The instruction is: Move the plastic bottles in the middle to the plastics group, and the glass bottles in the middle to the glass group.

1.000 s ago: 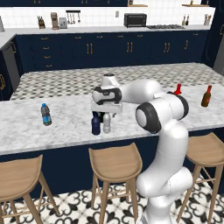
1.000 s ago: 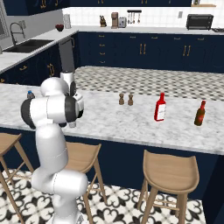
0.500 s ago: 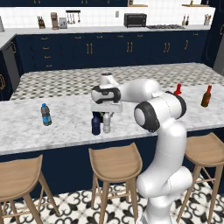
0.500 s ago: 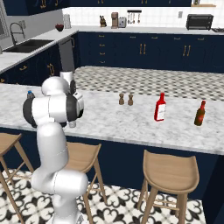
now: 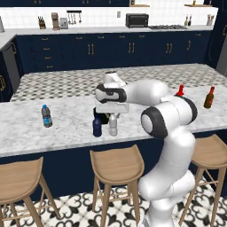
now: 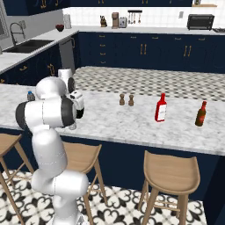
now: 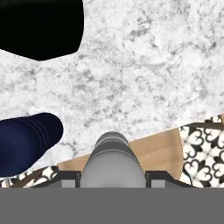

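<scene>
The clear-silvery plastic bottle (image 5: 113, 126) is just lifted near the counter's front edge, with the dark navy bottle (image 5: 96, 127) just to its left. My gripper (image 5: 112, 116) holds the silvery one. In the hand view the silvery bottle (image 7: 113, 159) sits between my gripper's (image 7: 113, 178) closed fingertips (image 7: 68, 178), the navy bottle (image 7: 26, 142) lies left of it, and the squat black glass bottle (image 7: 39, 24) is beyond. The blue-capped water bottle (image 5: 46, 116) stands far left. The red bottle (image 6: 161, 107) and slim brown bottle (image 6: 201, 114) stand far right.
Two small brown shakers (image 6: 126, 100) stand mid-counter between the middle cluster and the glass group. Wooden stools (image 5: 116, 165) line the front of the marble counter (image 5: 66, 128). The counter edge runs close under the silvery bottle.
The hand has risen a little and moved right with the silvery bottle. The other bottles have not moved.
</scene>
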Controlling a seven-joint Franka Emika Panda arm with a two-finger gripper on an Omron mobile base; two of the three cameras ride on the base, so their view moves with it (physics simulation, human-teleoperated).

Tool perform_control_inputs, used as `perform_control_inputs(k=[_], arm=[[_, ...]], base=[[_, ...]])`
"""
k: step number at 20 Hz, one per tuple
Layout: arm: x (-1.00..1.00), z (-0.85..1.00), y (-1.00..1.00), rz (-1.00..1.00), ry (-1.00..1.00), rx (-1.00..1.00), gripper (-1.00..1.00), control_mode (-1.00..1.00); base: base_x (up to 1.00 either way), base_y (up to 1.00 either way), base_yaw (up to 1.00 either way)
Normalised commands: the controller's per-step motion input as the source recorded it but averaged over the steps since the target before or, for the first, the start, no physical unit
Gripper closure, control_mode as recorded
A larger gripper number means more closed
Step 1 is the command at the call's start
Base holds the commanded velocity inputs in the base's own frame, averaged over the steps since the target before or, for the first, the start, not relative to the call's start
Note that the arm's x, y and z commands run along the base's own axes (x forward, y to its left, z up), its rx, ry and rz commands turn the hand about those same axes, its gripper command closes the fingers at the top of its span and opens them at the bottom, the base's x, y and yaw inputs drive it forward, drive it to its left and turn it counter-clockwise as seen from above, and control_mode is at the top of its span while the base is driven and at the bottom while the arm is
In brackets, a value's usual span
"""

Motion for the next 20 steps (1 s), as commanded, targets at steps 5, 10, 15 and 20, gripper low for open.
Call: perform_control_inputs(k=[5,10,15,20], arm=[[-0.96,0.23,-0.13,0.09,-0.11,0.06,1.0,-1.0],[-0.99,0.15,0.11,0.26,-0.1,0.09,1.0,-1.0],[-0.59,0.18,0.68,0.24,-0.04,0.08,1.0,-1.0],[-0.1,0.05,1.0,0.07,-0.19,0.0,1.0,-1.0]], base=[[0.0,0.0,0.0],[0.0,0.0,0.0],[0.0,0.0,0.0],[0.0,0.0,0.0]])
